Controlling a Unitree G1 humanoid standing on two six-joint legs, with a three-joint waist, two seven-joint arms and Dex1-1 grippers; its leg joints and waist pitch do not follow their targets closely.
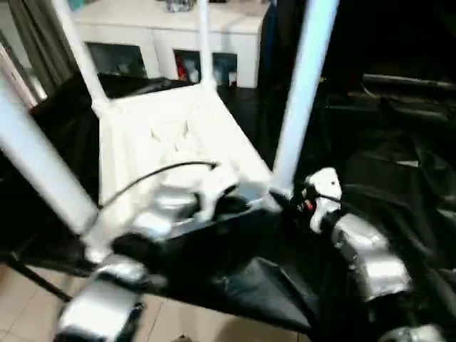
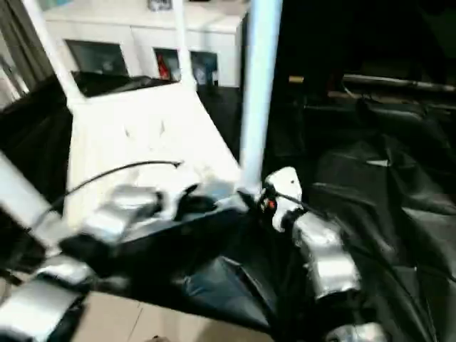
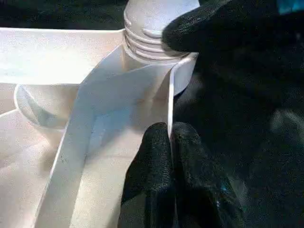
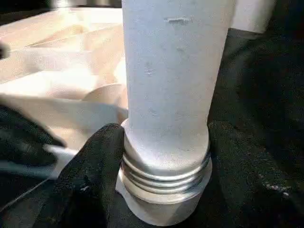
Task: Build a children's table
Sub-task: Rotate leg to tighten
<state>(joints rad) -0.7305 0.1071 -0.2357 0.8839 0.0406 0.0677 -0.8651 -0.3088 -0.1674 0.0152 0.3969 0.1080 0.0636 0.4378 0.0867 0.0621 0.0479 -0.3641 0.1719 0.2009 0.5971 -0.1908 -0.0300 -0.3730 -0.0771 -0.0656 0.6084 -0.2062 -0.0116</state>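
Children's table (image 1: 171, 142) lies inverted on black-draped table (image 1: 399, 199), legs up. Left gripper (image 3: 170, 137) clamped on rim wall, at 9 o'clock of near-right leg (image 4: 171, 71). Right gripper (image 4: 164, 142) straddles threaded base. Keep leg vertical; twist until threads seat; hold rim steady.

4 upright legs (image 1: 303, 92) around the tabletop's (image 1: 171, 142) open underside

Children's table (image 1: 178, 142), upturned on black-draped counter (image 1: 399, 185), frame centre; four legs up; white cabinet (image 1: 164, 35) at top.
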